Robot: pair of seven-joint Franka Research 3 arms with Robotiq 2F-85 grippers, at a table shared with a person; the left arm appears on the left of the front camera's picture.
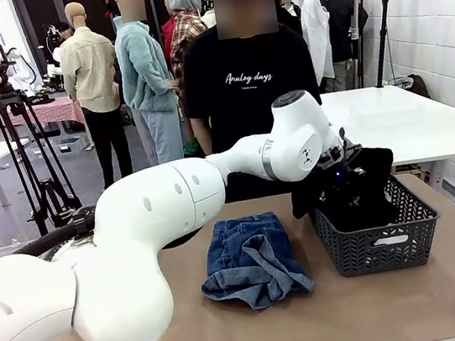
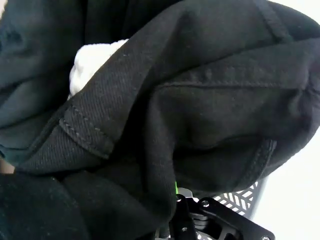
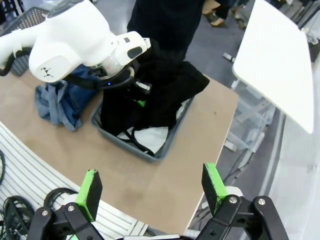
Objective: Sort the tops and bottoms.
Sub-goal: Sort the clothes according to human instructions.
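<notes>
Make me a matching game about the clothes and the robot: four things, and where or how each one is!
Things:
1. denim
2. black garment
3. white garment
4. right fingers

Place or state:
A. spread open
B. lying in the basket
C. on the table
D. gripped, hanging over the basket

Pairs: 1-C, 2-D, 3-B, 4-A
</notes>
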